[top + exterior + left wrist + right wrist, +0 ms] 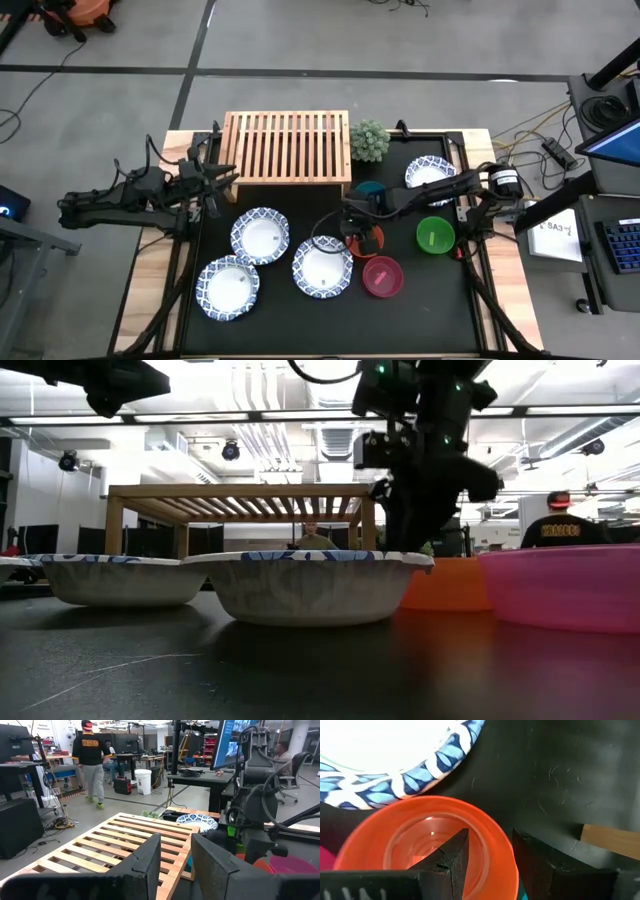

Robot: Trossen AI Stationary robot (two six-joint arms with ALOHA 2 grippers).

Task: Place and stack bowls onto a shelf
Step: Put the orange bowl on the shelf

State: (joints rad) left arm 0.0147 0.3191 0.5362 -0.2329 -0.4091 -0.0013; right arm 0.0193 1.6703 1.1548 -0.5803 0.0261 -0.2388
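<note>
The light-wood slatted shelf (pixel 287 147) stands at the table's far middle. Three white blue-rimmed bowls (pixel 260 235) (pixel 228 287) (pixel 322 267) rest on the black mat, and another (pixel 430 172) sits at the far right. The red bowl (pixel 370 242), magenta bowl (pixel 382 276), green bowl (pixel 435 236) and blue bowl (pixel 370 189) sit right of centre. My right gripper (pixel 490 855) is open over the red bowl (pixel 425 835), one finger inside its rim and one outside. My left gripper (pixel 175 865) is open and empty by the shelf's left end (pixel 215 183). My right gripper straddles the red bowl's rim (pixel 506 851) from above, one finger (pixel 455 852) inside the bowl and the other (pixel 535 860) outside it. The bowl sits upright on the mat. I cannot tell whether either finger touches the rim.
A small green potted plant (pixel 369 140) stands at the shelf's right end. My right arm passes over the blue bowl. People stand in the room beyond the table (pixel 91 755) (pixel 562 520). Bare mat lies along the near edge.
</note>
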